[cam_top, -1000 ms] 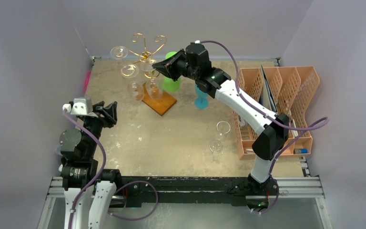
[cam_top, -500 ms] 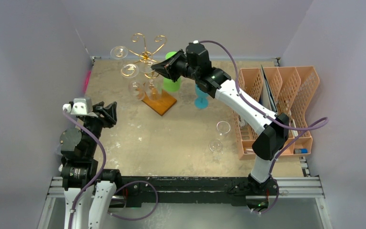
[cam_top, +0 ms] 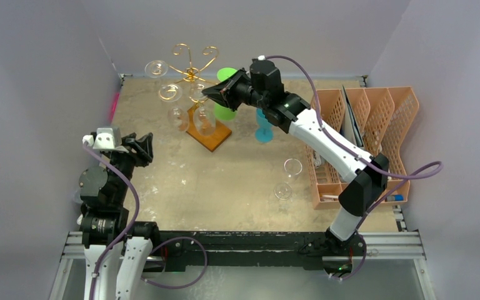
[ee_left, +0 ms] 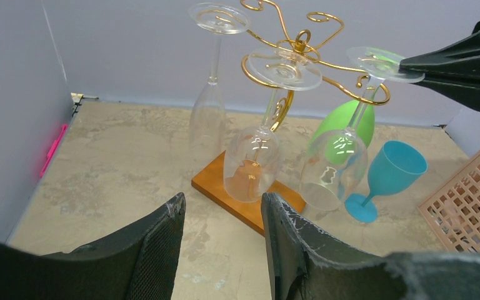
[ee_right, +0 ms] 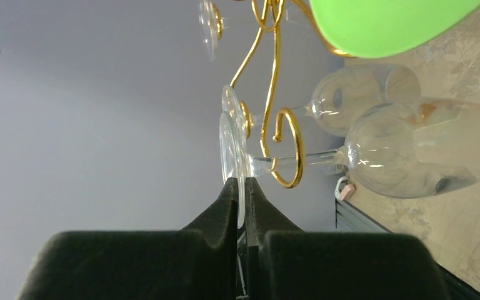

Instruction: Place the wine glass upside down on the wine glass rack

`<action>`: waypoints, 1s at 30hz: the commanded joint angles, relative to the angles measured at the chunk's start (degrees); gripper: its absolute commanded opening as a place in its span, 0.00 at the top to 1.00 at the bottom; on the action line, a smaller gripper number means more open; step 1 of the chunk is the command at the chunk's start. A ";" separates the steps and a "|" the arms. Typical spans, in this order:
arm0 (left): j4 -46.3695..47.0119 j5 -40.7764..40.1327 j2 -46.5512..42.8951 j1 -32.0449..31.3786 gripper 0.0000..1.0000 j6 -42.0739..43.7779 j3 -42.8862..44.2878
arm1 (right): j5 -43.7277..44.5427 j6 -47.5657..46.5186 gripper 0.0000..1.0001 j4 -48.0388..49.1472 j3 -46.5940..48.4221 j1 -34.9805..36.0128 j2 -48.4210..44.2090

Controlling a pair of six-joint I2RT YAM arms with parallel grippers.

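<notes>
**Top external view:** wine glass rack [cam_top: 210,135] near the worktop's [cam_top: 225,181] far edge, left of centre. Wine glass [cam_top: 204,122] at the rack's right-hand arm, long axis upright, foot up, mouth down. Right gripper [cam_top: 207,92] at the foot.

**Left wrist view:** left gripper [ee_left: 222,209] near the worktop's left edge, fingers apart, nothing between them.

**Right wrist view:** right fingers [ee_right: 225,200] clamped on the foot's rim. Stem crosses a gold curl.

Lilac walls [cam_top: 50,50] 3 sides, mottled beige tbl [cam_top: 225,181]
</notes>
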 commanded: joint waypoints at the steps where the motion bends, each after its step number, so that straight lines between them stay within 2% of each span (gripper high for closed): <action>1: 0.77 -0.72 0.75 0.06 0.54 0.88 0.53 | -1.08 -0.33 1.00 3.70 -0.27 0.14 -3.70; 24: 0.58 -0.51 0.93 0.02 0.53 0.97 0.66 | 7.18 -6.88 1.00 -0.60 -0.47 -1.06 -3.50; 27: 0.57 -0.56 0.94 0.03 0.53 1.05 0.62 | 7.28 -7.21 0.96 -0.95 -0.15 -1.13 -3.11; 30: 0.60 -0.54 1.08 0.05 0.53 1.06 0.61 | 7.18 -7.76 0.87 -1.62 0.30 -1.23 -2.92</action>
